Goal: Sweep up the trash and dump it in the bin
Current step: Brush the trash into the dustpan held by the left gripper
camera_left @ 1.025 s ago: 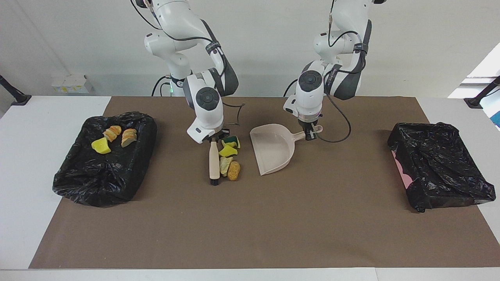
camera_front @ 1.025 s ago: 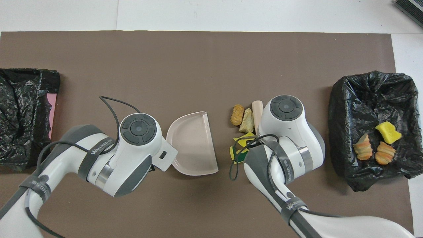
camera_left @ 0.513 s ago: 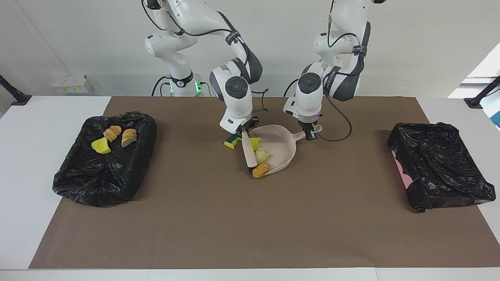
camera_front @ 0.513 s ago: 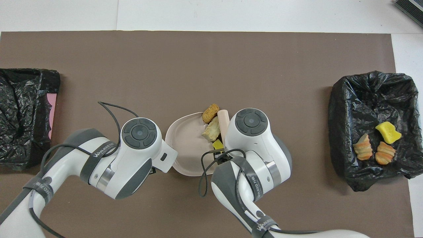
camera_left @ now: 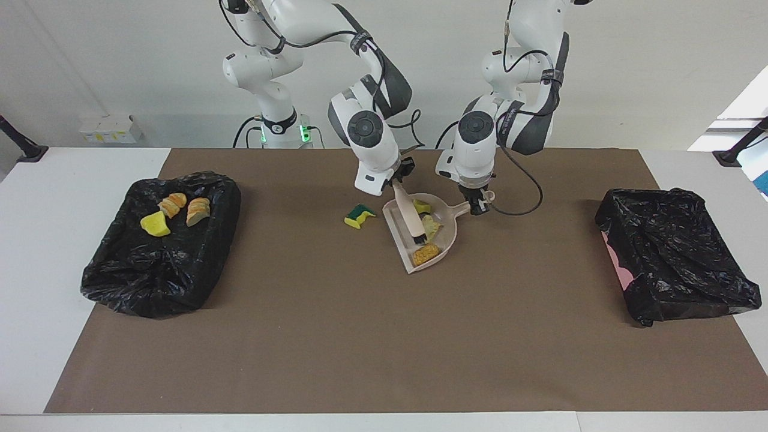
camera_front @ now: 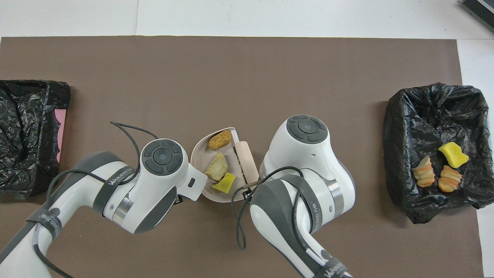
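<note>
1. Bare brown mat surrounds the dustpan, both black bins well apart.
2. Right gripper pinches the brush; left gripper clamps the pan's handle.
3. Three scraps lie in the pan beside the brush (one green-yellow sponge outside).

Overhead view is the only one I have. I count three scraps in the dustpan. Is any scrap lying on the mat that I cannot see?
Observer: Yes, one. A green-and-yellow sponge lies on the mat beside the dustpan, toward the right arm's end. The right arm covers it in your view.
Operator: Does the left hand hold the dustpan?
Observer: Yes. The left hand is shut on the dustpan's handle.
Operator: And the brush?
Observer: The right hand is shut on the top of the brush, which slants down with its bristle end inside the dustpan.
</note>
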